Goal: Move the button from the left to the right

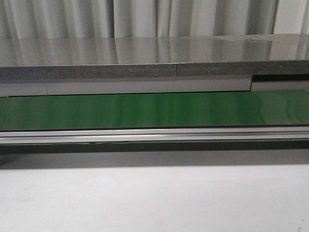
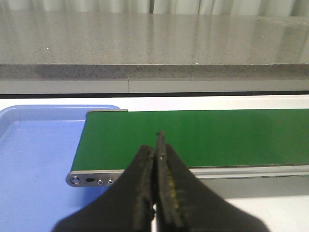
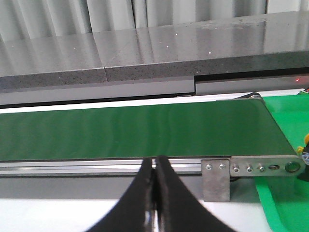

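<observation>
- No button shows on the green belt (image 1: pixel 145 110) or in the blue tray (image 2: pixel 34 159); a small yellow-and-dark speck at the edge of the right wrist view, over the green tray (image 3: pixel 285 203), may be one, but it is too cut off to tell.
- The left hand (image 2: pixel 158 145) is closed with its black fingers pressed together and grips nothing; it hangs near the left end of the belt.
- The right hand (image 3: pixel 155 164) is likewise closed and empty, hanging in front of the belt's aluminium rail (image 3: pixel 96 166), near its right end.
- My judgement: the step in hand is waiting for or finding the button, so each hand would need to open before reaching, and should stay off the belt.
- The blue tray lies at the belt's left end and looks empty in the part shown.
- The green tray sits at the belt's right end; only a part shows, so its contents cannot be told.
- The white bench (image 1: pixel 154 203) in front carries nothing visible.
</observation>
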